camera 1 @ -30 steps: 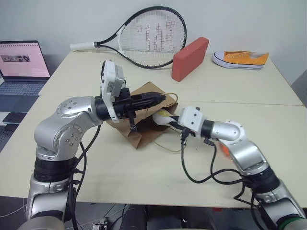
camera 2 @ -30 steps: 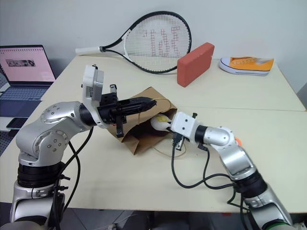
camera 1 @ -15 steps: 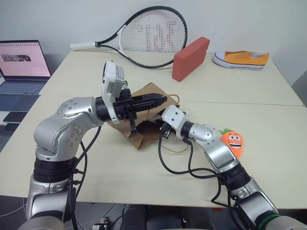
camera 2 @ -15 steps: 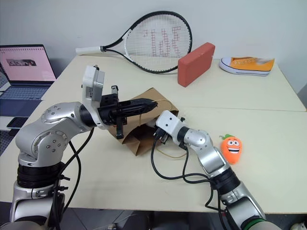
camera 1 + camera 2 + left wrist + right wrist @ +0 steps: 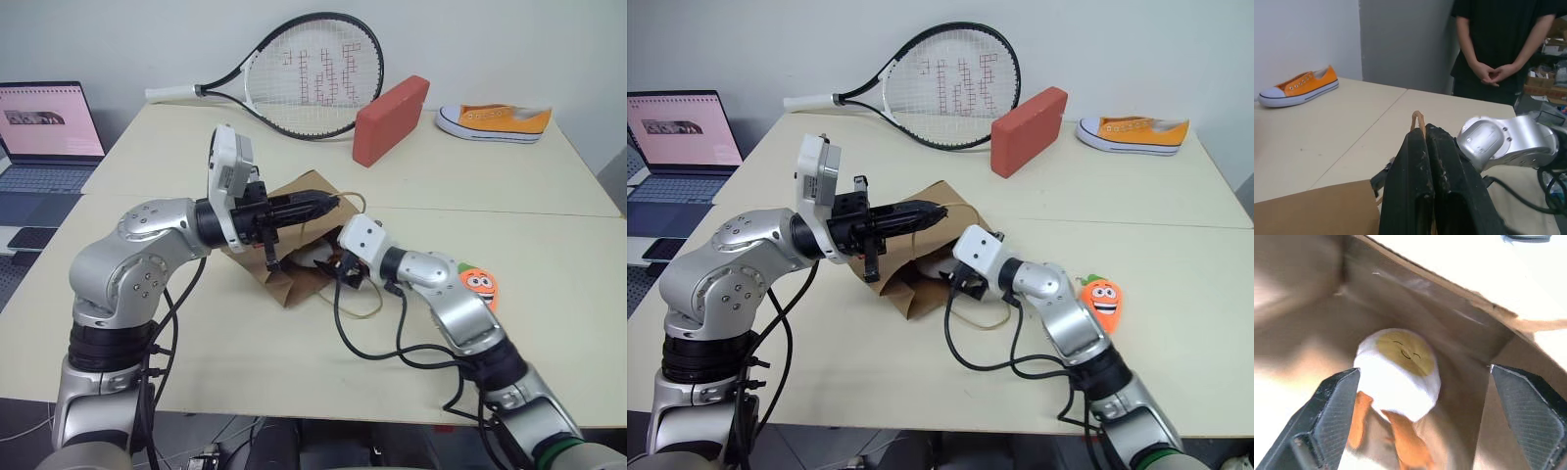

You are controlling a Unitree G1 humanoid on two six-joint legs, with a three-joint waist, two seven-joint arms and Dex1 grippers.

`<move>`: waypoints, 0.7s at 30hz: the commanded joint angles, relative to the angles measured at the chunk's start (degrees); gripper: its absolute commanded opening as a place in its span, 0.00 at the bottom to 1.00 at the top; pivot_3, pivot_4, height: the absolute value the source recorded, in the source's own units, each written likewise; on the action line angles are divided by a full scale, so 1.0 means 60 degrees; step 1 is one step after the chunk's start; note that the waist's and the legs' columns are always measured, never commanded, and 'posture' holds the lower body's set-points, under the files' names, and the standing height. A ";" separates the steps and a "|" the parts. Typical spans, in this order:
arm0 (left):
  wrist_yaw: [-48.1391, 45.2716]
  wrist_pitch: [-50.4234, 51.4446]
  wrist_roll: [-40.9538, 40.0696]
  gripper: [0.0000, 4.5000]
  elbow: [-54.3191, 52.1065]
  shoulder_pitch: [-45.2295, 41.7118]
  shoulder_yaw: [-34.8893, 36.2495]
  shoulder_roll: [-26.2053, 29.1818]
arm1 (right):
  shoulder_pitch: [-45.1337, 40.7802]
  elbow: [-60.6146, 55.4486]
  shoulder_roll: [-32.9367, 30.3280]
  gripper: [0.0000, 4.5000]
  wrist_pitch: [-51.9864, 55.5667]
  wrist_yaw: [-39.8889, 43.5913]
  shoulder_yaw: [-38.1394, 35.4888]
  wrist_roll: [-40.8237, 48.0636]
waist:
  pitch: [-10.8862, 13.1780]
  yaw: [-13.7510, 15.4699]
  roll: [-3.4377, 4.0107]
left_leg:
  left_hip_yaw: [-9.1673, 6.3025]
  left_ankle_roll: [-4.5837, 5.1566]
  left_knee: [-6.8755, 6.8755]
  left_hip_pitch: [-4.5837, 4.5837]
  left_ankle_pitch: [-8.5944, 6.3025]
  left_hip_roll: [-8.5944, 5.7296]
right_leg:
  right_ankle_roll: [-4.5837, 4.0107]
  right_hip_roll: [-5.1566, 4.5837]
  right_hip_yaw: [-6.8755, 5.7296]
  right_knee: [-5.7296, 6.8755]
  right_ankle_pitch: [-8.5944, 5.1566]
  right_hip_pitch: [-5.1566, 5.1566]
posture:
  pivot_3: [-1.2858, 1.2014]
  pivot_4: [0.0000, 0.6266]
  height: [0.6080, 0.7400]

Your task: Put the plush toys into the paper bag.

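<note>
You see matt brown kraft paper on the paper bag (image 5: 1459, 357), creased inside. The egg toy (image 5: 1400, 369) and carrot toy (image 5: 1103, 299) are soft plush. The table (image 5: 245, 333) looks smooth and matt; the sneaker (image 5: 495, 121) is canvas cloth.

Quick headcount on the counter (image 5: 294, 352): two plush toys, one white egg toy (image 5: 1398, 369) lying inside the bag and one orange carrot toy (image 5: 1102, 296) out on the surface. One brown paper bag (image 5: 921, 284), with two loop handles on it. One tennis racket (image 5: 294, 78) at the back, one red block (image 5: 390, 119) beside it, and a single orange-and-white sneaker (image 5: 495, 120), no partner. One open laptop (image 5: 44, 132) on the left. Two claws in play, the left claw (image 5: 323, 206) and the right claw (image 5: 1425, 416). And one person (image 5: 1501, 44) standing behind.
</note>
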 commanded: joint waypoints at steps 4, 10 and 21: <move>0.0023 -0.0319 0.0221 0.00 -0.0036 -0.0111 -0.0073 -0.0153 | 0.0462 -0.2477 -0.1501 0.99 0.1852 0.1386 -0.1595 0.1936 | 0.0000 0.0013 -0.0001 | 0.0000 0.0000 0.0001 -0.0002 0.0000 -0.0001 | 0.0000 -0.0002 0.0000 -0.0002 0.0000 0.0002 | 0.52 0.24 1.00; -0.0032 -0.0469 0.0362 0.00 -0.0016 -0.0018 -0.0161 -0.0248 | 0.1679 -0.3267 -0.3663 0.99 0.2641 0.2406 -0.4085 0.3471 | 0.0001 0.0042 -0.0002 | 0.0000 0.0001 0.0003 -0.0010 -0.0001 -0.0002 | -0.0002 -0.0004 -0.0003 -0.0009 -0.0002 0.0002 | 0.52 0.24 1.00; -0.0233 -0.0652 0.0553 0.00 0.0167 -0.0072 -0.0283 -0.0352 | 0.5043 -0.1400 -0.5032 0.99 0.1396 0.2119 -0.6827 0.3268 | 0.0003 0.0008 -0.0008 | 0.0027 0.0001 0.0006 -0.0004 -0.0001 -0.0003 | -0.0008 -0.0006 0.0015 -0.0011 -0.0007 0.0006 | 0.52 0.24 1.00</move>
